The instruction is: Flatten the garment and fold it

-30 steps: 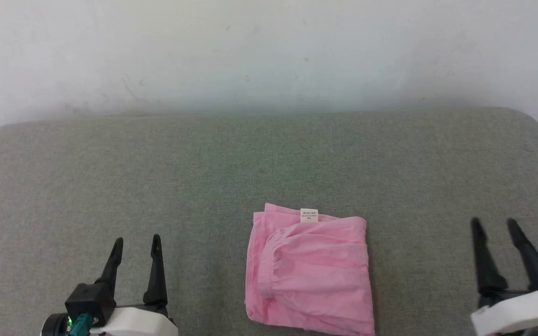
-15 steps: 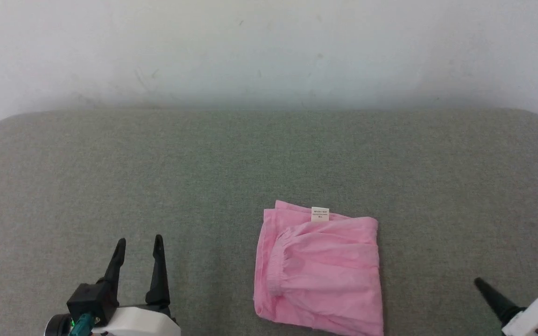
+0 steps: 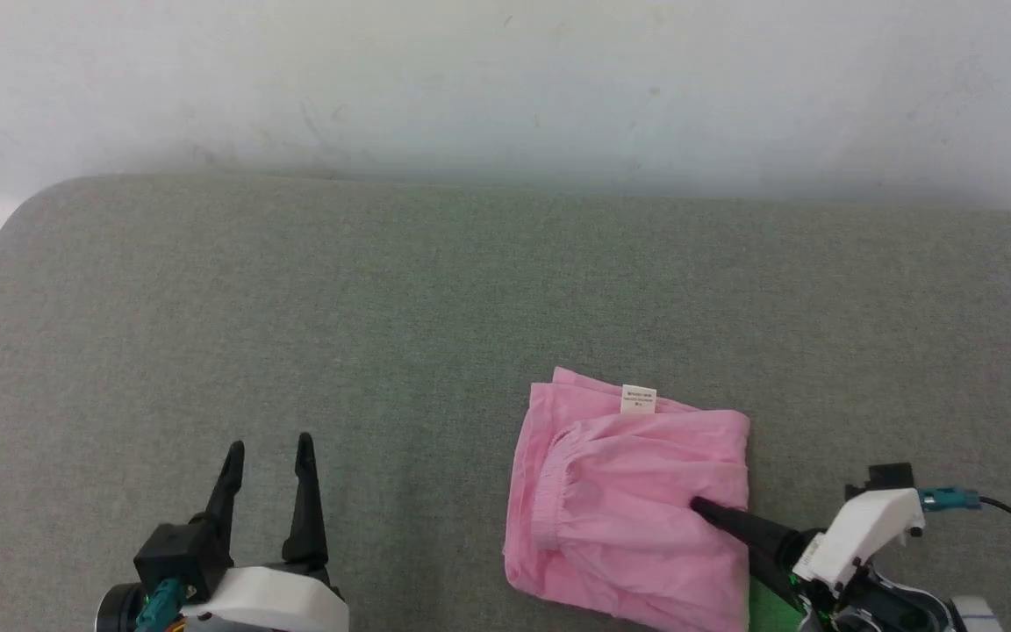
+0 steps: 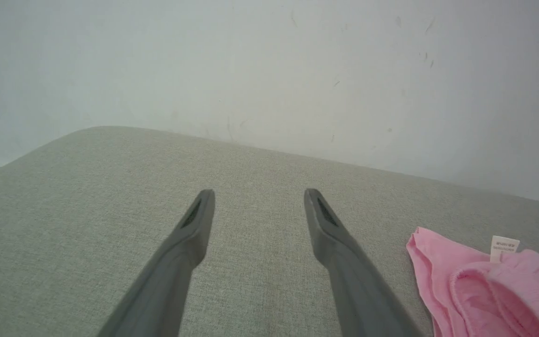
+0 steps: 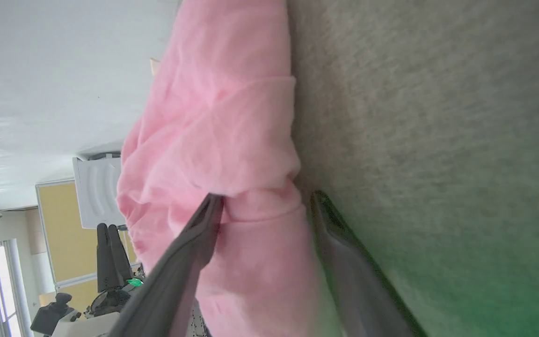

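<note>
One folded, thin light-pink cloth garment lies near-right on the grey fabric-covered table, small white label at its far edge. Right wrist view shows the right claw spread astride its layered edge; the left claw, also spread, sits well apart, facing a white wall.

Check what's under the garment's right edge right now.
The garment lies on the grey cushion. In the right wrist view the open right gripper straddles that edge, one finger against the cushion. How far it reaches beneath is covered by cloth.
</note>
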You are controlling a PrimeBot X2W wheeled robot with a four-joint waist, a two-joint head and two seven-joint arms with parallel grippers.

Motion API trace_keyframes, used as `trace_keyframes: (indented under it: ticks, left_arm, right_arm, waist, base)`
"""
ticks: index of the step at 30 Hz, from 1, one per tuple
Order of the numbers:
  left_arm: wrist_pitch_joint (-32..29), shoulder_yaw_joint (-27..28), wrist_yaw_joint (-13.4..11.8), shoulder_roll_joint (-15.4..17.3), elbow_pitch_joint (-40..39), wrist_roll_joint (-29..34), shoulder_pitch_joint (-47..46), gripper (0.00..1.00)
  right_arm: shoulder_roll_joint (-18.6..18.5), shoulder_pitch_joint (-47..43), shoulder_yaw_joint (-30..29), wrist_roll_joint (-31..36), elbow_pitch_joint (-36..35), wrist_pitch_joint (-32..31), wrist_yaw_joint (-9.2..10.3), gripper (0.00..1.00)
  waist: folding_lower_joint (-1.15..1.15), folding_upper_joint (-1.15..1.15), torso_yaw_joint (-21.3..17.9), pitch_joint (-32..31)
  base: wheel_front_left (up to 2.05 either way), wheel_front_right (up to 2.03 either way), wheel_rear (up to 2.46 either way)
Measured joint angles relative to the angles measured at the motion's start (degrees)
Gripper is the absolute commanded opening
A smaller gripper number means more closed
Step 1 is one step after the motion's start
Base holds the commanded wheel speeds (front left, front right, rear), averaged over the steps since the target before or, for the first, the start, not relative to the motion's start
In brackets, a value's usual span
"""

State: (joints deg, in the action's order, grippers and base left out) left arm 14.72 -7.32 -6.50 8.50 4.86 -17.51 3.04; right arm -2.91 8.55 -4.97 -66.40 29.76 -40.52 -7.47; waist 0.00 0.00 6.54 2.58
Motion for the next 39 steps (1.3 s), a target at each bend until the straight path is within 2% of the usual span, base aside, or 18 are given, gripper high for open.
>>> trace_keyframes:
  ticks: [1, 2, 3, 7, 11, 17, 21, 26, 31, 35, 39]
  left_arm:
    - [0.0, 0.0, -0.01, -0.1, 0.23, 0.0, 0.0, 1.0]
    - [0.0, 0.01, 0.0, -0.13, 0.35, 0.01, 0.0, 1.0]
    - [0.0, 0.01, 0.0, -0.18, 0.44, 0.01, 0.0, 1.0]
    - [0.0, 0.15, 0.0, -0.38, 0.73, 0.01, -0.01, 1.0]
    - [0.0, 0.56, 0.0, -0.65, 0.69, 0.02, 0.02, 1.0]
    - [0.0, 1.0, -0.02, -0.64, 0.2, 0.45, 0.07, 1.0]
    - [0.0, 1.31, -0.03, -0.64, -0.58, 0.46, 0.2, 1.0]
    - [0.0, 1.15, 0.01, -0.69, -1.3, 0.74, 0.02, 1.0]
    - [0.0, 0.67, 0.49, -0.68, -1.97, 1.3, -2.19, 1.0]
    - [0.0, 0.4, 0.87, -0.19, -1.96, 2.05, -4.67, 1.0]
    - [-0.01, 0.34, 0.91, 0.74, -1.91, 2.7, -6.97, 1.0]
  right_arm:
    - [-0.07, 0.65, 1.15, -0.87, 1.02, 0.64, 0.0, 1.0]
    - [-0.16, 1.35, 2.23, -1.94, 2.03, 1.03, 0.0, 0.41]
    - [-0.22, 2.02, 3.25, -2.12, 2.85, 1.7, -0.01, 0.0]
    - [-0.31, 3.49, 5.92, 0.34, 4.36, 3.98, -0.05, 0.0]
    - [-1.79, 3.55, 9.9, 5.39, 2.07, 6.56, -0.04, 0.0]
    - [-9.32, 3.59, 18.83, 19.37, -6.58, 10.77, -0.05, 0.0]
    - [-15.1, 3.56, 21.81, 28.33, -12.06, 9.89, -0.05, 0.0]
    - [-21.09, 2.7, 20.42, 34.82, -15.07, 4.92, -0.05, 0.0]
    - [-25.2, 2.58, 17.9, 38.04, -13.65, 2.87, -0.07, 0.0]
    - [-26.62, 4.57, 16.57, 39.88, -9.84, 7.3, -0.08, 0.0]
    - [-26.99, 8.54, 14.73, 41.81, -5.2, 15.41, -0.08, 0.0]
  waist:
    - [0.0, 0.0, 0.15, 0.05]
    - [0.0, 0.0, 0.29, 0.07]
    - [0.0, 0.0, 0.4, 0.06]
    - [0.0, 0.0, 0.71, -0.3]
    - [0.0, 0.0, 0.28, -0.63]
    - [0.0, 0.0, -1.99, -0.86]
    - [0.0, 0.0, -4.59, -0.81]
    - [0.0, 0.0, -8.6, -0.05]
    - [0.0, 0.0, -12.82, 1.93]
    - [0.0, 0.0, -15.42, 4.83]
    - [0.01, 0.0, -17.5, 7.91]
  base:
    - [0.0, 0.0, 0.0]
    - [0.0, 0.0, 0.0]
    - [0.0, 0.0, 0.0]
    - [0.0, 0.0, 0.0]
    - [0.0, 0.0, 0.0]
    - [0.0, 0.0, 0.0]
    - [0.0, 0.0, 0.0]
    - [0.0, 0.0, 0.0]
    - [0.0, 0.0, 0.0]
    - [0.0, 0.0, 0.0]
    - [0.0, 0.0, 0.0]
